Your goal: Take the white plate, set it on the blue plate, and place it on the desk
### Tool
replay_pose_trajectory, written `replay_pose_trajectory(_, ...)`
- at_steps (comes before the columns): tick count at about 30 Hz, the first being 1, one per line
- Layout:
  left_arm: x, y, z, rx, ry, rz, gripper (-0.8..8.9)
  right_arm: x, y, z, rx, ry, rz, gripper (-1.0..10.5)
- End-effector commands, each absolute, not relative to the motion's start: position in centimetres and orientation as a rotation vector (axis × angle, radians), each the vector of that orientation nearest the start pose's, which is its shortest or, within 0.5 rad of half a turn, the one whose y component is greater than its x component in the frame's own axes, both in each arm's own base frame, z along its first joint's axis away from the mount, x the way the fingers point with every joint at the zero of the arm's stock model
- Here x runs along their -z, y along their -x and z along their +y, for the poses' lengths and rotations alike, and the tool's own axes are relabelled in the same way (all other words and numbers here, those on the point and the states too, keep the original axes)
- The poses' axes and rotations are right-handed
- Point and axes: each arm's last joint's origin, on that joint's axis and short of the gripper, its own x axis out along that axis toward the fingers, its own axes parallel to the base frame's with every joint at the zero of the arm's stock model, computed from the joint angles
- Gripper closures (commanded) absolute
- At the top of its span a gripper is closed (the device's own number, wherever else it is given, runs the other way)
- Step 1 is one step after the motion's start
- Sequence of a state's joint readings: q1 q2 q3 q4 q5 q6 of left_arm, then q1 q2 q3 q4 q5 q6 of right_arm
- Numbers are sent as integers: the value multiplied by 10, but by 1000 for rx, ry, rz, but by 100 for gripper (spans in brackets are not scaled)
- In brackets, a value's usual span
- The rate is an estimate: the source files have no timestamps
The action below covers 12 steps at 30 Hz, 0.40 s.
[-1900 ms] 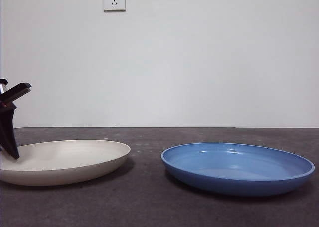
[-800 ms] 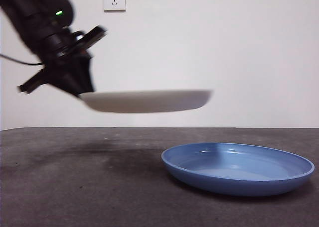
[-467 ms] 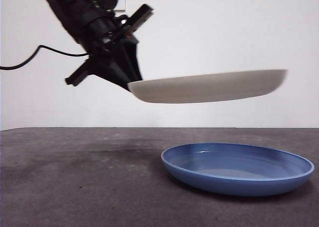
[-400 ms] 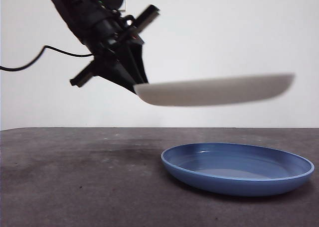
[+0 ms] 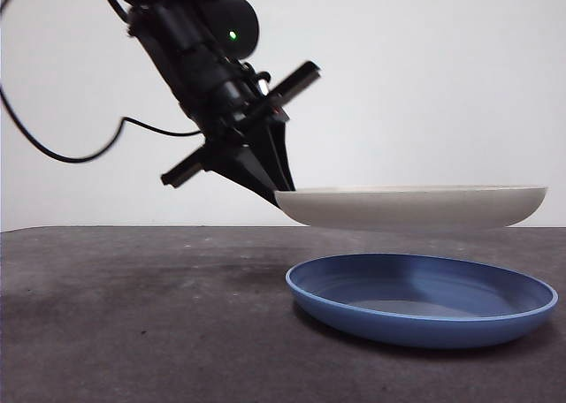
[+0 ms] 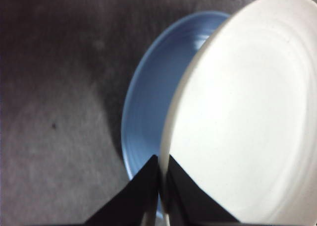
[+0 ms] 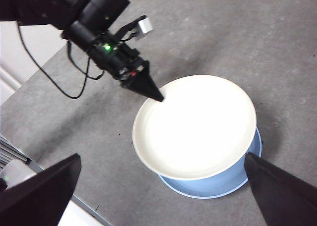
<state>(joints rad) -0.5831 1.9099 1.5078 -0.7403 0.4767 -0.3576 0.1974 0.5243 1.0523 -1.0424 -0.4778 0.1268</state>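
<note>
Dark desk (image 5: 133,332): left gripper (image 6: 161,179) pinches rigid white plate (image 5: 416,207) by rim (edge-held, likely slip-prone) above blue plate (image 5: 424,301); right gripper (image 7: 158,196) spread.

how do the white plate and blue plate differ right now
The white plate is off-white and matte; the blue plate is glossy blue. The white plate hangs in the air, pinched at its rim by the left pincer; the blue plate rests on the desk, untouched. The white plate sits directly above the blue one, with a gap between them. Both are round, shallow, rimmed and of similar size.
</note>
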Motion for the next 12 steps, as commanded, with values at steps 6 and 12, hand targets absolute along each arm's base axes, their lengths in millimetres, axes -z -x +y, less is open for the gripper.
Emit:
replay_pose_trajectory(6, -205, -333, -250, 721, 194, 1399, 797, -370, -49, 24, -640, -178, 535, 402)
replay_pose_trajectory(12, -188, -333, -259, 718, 158, 1432, 797, -370, -49, 24, -640, -178, 534, 402)
